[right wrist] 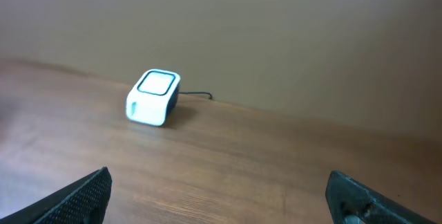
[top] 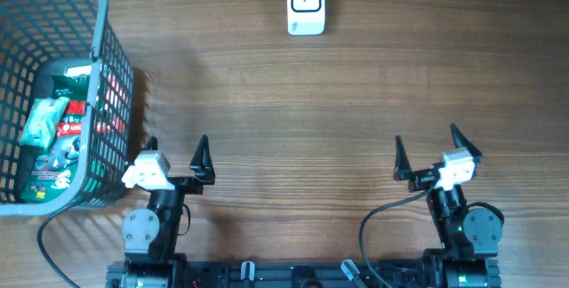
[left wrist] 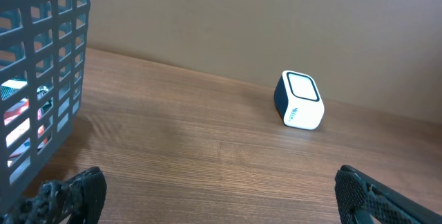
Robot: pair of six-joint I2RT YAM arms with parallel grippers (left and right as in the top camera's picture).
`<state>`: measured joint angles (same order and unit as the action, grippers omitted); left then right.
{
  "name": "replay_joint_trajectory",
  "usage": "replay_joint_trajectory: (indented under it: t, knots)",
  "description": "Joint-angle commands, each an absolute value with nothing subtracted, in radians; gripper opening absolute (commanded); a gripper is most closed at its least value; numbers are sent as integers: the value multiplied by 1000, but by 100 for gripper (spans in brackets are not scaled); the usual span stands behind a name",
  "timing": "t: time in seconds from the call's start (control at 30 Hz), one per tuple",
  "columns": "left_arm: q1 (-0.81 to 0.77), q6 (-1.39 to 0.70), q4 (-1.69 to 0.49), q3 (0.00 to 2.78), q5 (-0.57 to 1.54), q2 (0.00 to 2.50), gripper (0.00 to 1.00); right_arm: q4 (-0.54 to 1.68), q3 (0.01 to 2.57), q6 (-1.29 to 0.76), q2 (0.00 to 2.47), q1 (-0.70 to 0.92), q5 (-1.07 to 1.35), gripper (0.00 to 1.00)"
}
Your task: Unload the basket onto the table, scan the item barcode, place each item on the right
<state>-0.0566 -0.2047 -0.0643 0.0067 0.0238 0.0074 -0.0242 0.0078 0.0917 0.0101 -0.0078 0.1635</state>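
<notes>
The white barcode scanner (top: pixel 305 4) stands at the far middle of the wooden table, its window facing up; it also shows in the left wrist view (left wrist: pixel 298 99) and the right wrist view (right wrist: pixel 153 97). The items are packets lying in a grey plastic basket (top: pixel 108 101) at the left: a pale green packet (top: pixel 43 119), a red one (top: pixel 73 128) and a dark green one (top: pixel 52 171). My left gripper (top: pixel 176 150) (left wrist: pixel 217 196) hovers open and empty just right of the basket. Near the front right, my right gripper (top: pixel 428 141) (right wrist: pixel 221 193) is open with nothing in it.
The basket wall (left wrist: pixel 41 58) rises close on the left of the left gripper. A thin cable (right wrist: pixel 197 95) leaves the back of the scanner. Bare wood lies between the grippers and the scanner.
</notes>
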Motion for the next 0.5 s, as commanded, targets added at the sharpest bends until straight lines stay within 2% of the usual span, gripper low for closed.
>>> replay_joint_trajectory:
  t: [0.0, 0.47]
  knots:
    - [-50, -218, -74, 6, 10, 9, 100, -23, 6, -28, 11, -12, 57, 100]
    - [-50, -218, -74, 6, 10, 9, 100, 0, 6, -28, 14, -12, 55, 100]
